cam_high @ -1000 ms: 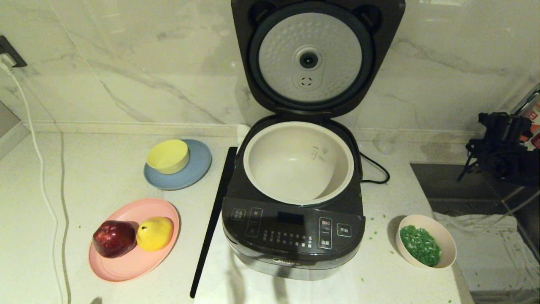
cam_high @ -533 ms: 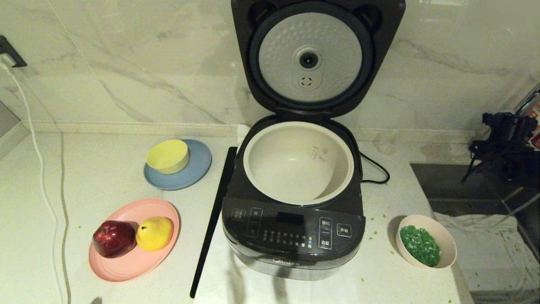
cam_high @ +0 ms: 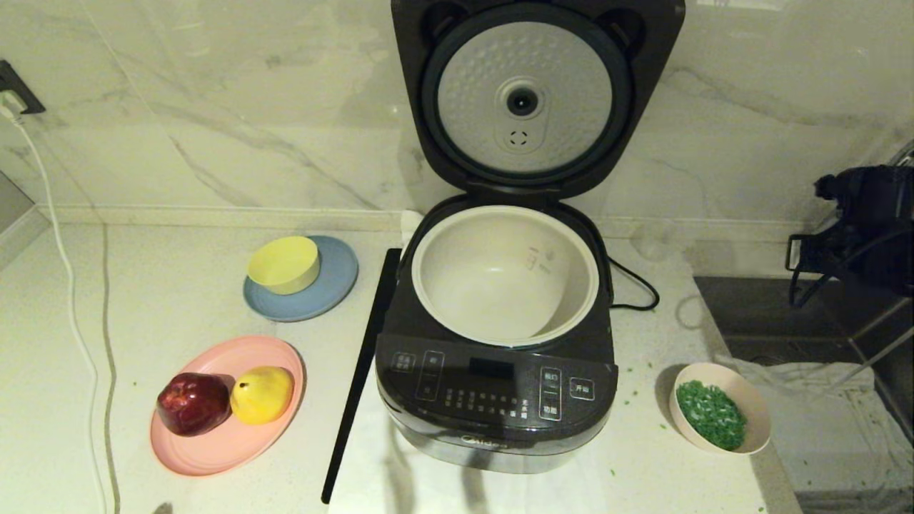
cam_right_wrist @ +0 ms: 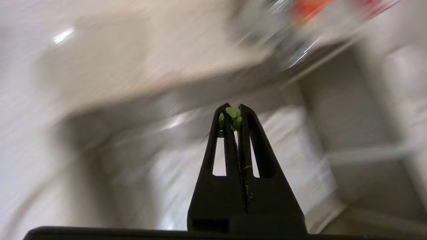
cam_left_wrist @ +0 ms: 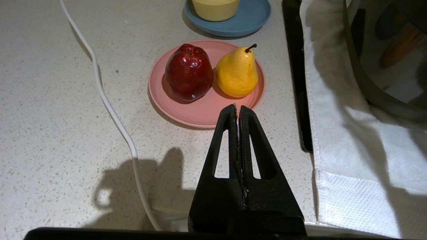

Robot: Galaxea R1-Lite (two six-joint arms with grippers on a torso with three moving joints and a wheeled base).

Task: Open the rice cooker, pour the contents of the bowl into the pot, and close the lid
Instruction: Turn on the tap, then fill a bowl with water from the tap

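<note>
Left gripper (cam_left_wrist: 238, 108): parked high over the counter, fingers pressed together, holding nothing.
Just beyond its tips: pink plate (cam_left_wrist: 200, 113) carrying a red apple (cam_left_wrist: 189, 71) and a yellow pear (cam_left_wrist: 237, 71), the two fruits touching.
Farther beyond: blue plate (cam_left_wrist: 248, 20) with a yellow bowl (cam_left_wrist: 215, 6) on it.
To the gripper's side: white cable (cam_left_wrist: 110, 100) on one hand, white cloth (cam_left_wrist: 347, 133) and a black strip (cam_left_wrist: 295, 66) on the other.

Right gripper (cam_right_wrist: 235, 108): raised at the far right of the head view, over the dark sink area, well apart from the cooker; fingers closed, with a few green bits (cam_right_wrist: 231, 112) stuck between the tips. Surroundings in its own view are blurred.

Bowl (cam_high: 757, 414): on the counter below and nearer than the right gripper, beside the cooker's front right corner, upright, holding the contents (cam_high: 710, 414), bright green chopped pieces.

Rice cooker (cam_high: 500, 407): centre of the counter on the white cloth. Pot (cam_high: 435, 285) seated inside, empty. Lid (cam_high: 525, 96) standing fully open against the marble wall, its dimpled silver plate facing forward.
</note>
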